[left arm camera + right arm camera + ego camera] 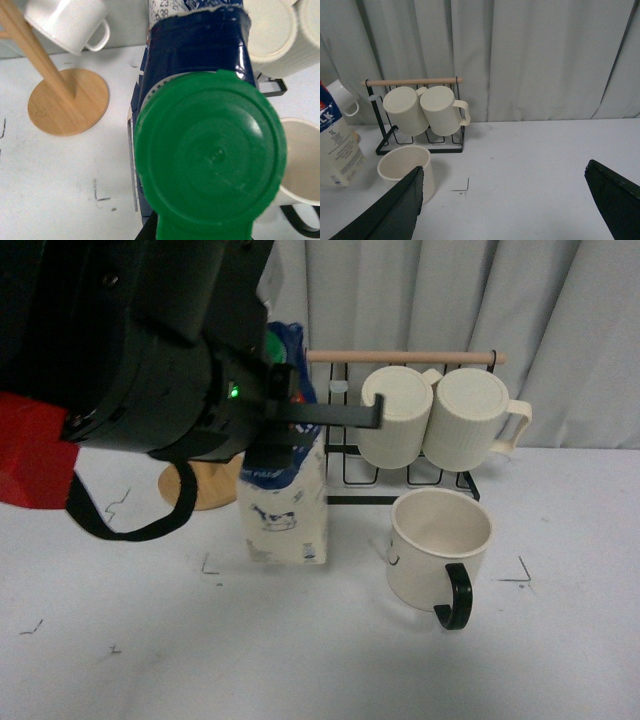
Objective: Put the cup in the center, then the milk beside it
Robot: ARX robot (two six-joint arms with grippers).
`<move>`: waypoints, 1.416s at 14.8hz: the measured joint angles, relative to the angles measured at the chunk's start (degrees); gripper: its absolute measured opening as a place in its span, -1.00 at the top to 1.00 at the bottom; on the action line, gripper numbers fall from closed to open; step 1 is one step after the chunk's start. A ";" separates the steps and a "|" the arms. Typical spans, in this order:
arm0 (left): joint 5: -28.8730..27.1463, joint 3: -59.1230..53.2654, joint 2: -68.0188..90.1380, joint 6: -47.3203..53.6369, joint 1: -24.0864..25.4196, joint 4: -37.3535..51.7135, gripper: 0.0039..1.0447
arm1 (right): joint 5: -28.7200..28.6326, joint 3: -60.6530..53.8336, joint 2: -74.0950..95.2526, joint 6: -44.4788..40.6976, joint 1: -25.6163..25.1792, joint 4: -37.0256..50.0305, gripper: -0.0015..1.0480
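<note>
White table [320, 660] has the cup [440, 540] near the middle, milk [285, 515] just beside it. Left gripper [335, 415] is at the milk's top, its grip hidden; right gripper [502, 200] is wide and empty. The milk likely squashes, so hold its sides softly

Front cam faces rack [400, 358]; L wrist over milk [285, 515] (v. close); all share cup [440, 540]

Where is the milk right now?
Front view: the milk is left of centre, just left of the cup and apart from it, the mug rack behind them.
</note>
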 joint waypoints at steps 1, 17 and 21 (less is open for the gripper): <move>-0.50 1.33 0.44 0.11 -1.33 0.11 0.96 | 0.00 0.00 0.00 0.00 0.00 0.00 -0.87; -5.38 3.41 9.44 -1.73 -5.92 2.49 0.96 | 0.00 0.00 0.00 0.00 0.00 0.00 -0.87; -5.60 3.39 10.27 -2.99 -6.73 2.64 0.96 | 0.00 0.00 0.00 0.00 0.00 0.00 -0.87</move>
